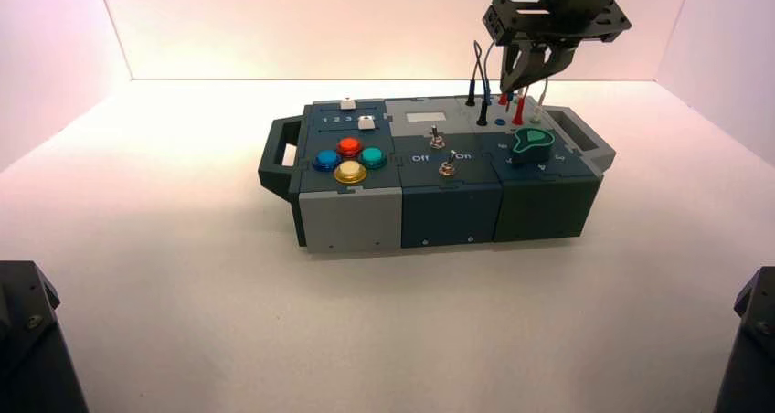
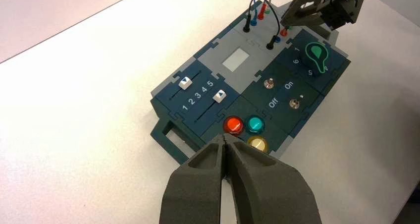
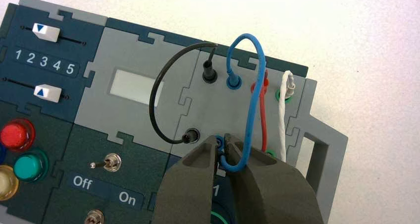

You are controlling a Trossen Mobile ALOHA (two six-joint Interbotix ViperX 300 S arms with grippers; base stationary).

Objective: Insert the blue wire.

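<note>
The blue wire [image 3: 255, 92] arches over the grey wire panel at the right end of the box [image 1: 448, 203]. One of its plugs stands in a far blue socket [image 3: 233, 82]. Its other end curls down between the tips of my right gripper [image 3: 222, 141], which is shut on that plug right at a near blue socket ring. In the high view the right gripper [image 1: 519, 82] hangs over the box's back right corner. My left gripper [image 2: 226, 140] is shut with nothing in it, off the box's button end, apart from the box.
Around the blue wire are a black wire [image 3: 157, 102] with both ends plugged in, a red wire [image 3: 262, 115] and a white wire [image 3: 283, 120]. Nearby lie the green knob [image 1: 532, 142], two toggle switches [image 1: 437, 140], the display [image 3: 132, 86], two sliders [image 2: 185, 82] and coloured buttons [image 1: 349, 145].
</note>
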